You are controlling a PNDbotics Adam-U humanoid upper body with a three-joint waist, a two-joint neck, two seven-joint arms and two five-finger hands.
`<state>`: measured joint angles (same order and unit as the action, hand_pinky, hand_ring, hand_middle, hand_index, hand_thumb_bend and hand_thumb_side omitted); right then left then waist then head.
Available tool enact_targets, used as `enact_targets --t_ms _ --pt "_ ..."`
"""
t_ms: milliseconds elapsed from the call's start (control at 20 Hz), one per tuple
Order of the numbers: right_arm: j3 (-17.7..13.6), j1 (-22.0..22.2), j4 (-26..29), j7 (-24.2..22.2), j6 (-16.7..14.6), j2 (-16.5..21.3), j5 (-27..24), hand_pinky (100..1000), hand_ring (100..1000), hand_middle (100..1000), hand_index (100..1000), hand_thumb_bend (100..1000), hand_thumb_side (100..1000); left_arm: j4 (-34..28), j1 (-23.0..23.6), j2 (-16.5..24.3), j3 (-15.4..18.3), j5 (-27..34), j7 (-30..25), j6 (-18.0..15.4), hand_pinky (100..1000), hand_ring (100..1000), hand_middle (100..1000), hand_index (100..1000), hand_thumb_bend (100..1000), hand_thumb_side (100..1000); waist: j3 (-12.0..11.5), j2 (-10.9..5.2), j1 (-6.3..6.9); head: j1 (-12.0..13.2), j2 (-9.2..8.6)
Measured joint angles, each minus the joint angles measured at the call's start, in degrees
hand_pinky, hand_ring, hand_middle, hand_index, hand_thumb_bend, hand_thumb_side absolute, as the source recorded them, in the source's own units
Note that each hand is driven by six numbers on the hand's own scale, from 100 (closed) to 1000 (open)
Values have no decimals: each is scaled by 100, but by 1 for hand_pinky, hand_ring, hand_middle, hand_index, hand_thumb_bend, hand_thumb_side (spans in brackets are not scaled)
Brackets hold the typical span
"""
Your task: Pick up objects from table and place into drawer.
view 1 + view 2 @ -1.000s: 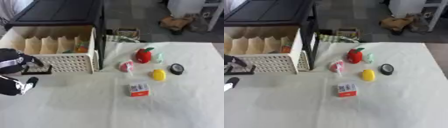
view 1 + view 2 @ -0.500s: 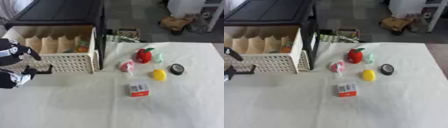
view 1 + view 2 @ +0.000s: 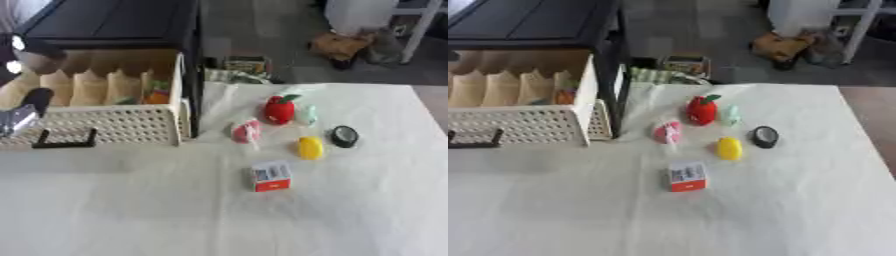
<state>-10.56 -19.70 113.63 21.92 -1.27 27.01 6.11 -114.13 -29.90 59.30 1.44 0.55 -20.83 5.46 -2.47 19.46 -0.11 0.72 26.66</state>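
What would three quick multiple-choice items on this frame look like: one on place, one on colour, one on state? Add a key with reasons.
1. Where does the small box lie?
A. in the drawer
B. on the table, nearest the camera of the loose things
C. on the floor

2. What colour is the thing just left of the black round thing?
A. yellow
B. blue
C. purple

3. What state is the drawer in?
A. pushed shut
B. lifted out onto the table
C. pulled open

Key: 1 B, it sits on the white table below the other things. 2 A, the yellow thing lies beside it. 3 C, its dividers and an orange thing inside show.
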Motion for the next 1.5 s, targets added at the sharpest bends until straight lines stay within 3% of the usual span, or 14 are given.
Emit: enact_targets --t_ms 200,550,900,1150,1450,1500 --pt "0 -6 0 9 4 0 10 727 587 520 721 438 762 0 0 -240 67 983 745 -306 100 100 100 856 100 246 2 -5 -29 -46 4" --pt "3 -108 0 38 20 66 37 729 593 523 724 444 809 0 18 -629 141 2133 1886 -1137 100 100 100 864 100 328 32 -36 -90 -141 47" --pt "97 -421 0 -12 301 476 181 739 610 529 735 422 1000 1 122 -1235 132 2358 2308 -1805 100 100 100 887 100 465 37 -40 -153 -176 92" --pt "206 -706 0 -118 645 986 495 749 631 552 751 430 1000 1 181 -1690 25 2298 2453 -2086 100 100 205 897 100 516 32 -55 -184 -186 96" --pt "417 -1008 -5 -531 1067 1599 942 767 668 578 773 512 1000 2 204 -2241 -157 2110 2483 -2164 233 100 339 897 100 537 19 -62 -213 -195 98" --pt "462 -1081 -36 -644 1093 1696 1001 773 677 586 778 532 1000 2 211 -2317 -176 2073 2474 -2157 257 133 364 896 100 548 5 -62 -214 -202 98"
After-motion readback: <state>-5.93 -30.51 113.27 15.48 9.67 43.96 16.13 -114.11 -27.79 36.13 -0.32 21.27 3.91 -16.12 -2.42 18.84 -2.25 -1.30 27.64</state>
